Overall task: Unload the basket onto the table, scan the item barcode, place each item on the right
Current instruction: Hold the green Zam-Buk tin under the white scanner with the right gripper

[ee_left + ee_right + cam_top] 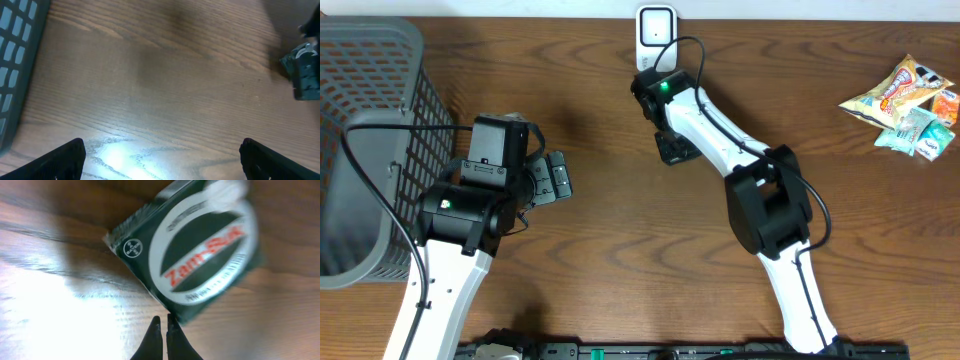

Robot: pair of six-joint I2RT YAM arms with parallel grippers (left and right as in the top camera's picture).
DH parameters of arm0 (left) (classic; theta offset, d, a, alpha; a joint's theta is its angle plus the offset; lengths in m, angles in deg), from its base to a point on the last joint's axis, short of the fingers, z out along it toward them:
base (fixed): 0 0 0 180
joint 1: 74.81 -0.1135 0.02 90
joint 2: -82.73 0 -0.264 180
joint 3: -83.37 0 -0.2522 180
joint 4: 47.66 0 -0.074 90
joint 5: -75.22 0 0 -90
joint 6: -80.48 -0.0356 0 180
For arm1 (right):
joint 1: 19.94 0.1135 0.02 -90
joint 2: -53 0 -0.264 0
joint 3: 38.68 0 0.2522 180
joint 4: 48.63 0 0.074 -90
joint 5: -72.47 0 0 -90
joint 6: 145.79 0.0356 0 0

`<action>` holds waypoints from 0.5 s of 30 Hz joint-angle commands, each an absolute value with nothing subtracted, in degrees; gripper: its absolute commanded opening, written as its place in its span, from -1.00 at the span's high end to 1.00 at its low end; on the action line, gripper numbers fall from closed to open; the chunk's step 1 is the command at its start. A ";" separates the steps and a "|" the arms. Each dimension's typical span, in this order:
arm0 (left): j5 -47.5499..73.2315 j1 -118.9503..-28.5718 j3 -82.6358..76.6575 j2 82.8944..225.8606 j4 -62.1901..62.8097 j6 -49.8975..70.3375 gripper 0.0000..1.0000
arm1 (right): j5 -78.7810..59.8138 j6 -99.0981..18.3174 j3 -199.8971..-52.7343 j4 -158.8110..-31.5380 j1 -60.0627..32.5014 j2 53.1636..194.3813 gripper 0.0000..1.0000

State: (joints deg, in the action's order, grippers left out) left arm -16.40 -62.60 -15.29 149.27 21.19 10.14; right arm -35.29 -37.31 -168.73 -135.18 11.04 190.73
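Observation:
The item is a dark green box (195,250) with a white oval and red "Zam-Buk" lettering, lying flat on the wooden table; no barcode shows on its upper face. My right gripper (163,322) is shut with nothing between its fingers, its tips right at the box's near corner. From overhead the box (678,152) lies below the right gripper (668,128). A white scanner (657,32) stands at the table's far edge. My left gripper (558,177) is open and empty over bare wood, its fingers (65,160) spread wide.
A grey mesh basket (370,150) stands at the far left, beside the left arm. Several snack packets (910,105) lie at the right edge. A dark object (302,70) shows at the right border of the left wrist view.

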 commanded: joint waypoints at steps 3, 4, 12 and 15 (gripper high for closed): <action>-16.32 -62.69 -14.79 149.38 21.17 10.67 -0.96 | -38.19 -36.57 -169.01 -131.58 10.67 180.41 0.97; -16.32 -62.69 -14.77 149.38 21.17 10.67 -0.96 | -38.19 -36.57 -169.01 -130.31 10.47 179.43 0.97; -16.32 -62.69 -14.79 149.38 21.15 10.67 -0.96 | -31.55 -37.85 -168.93 -124.39 7.91 177.60 0.48; -16.32 -62.69 -14.77 149.38 21.17 10.67 -0.96 | -22.13 -37.81 -168.88 -121.20 6.89 178.45 0.69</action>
State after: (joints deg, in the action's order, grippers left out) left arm -16.40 -62.60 -15.29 149.27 21.17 10.14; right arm -31.79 -37.61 -168.86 -122.94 8.09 177.33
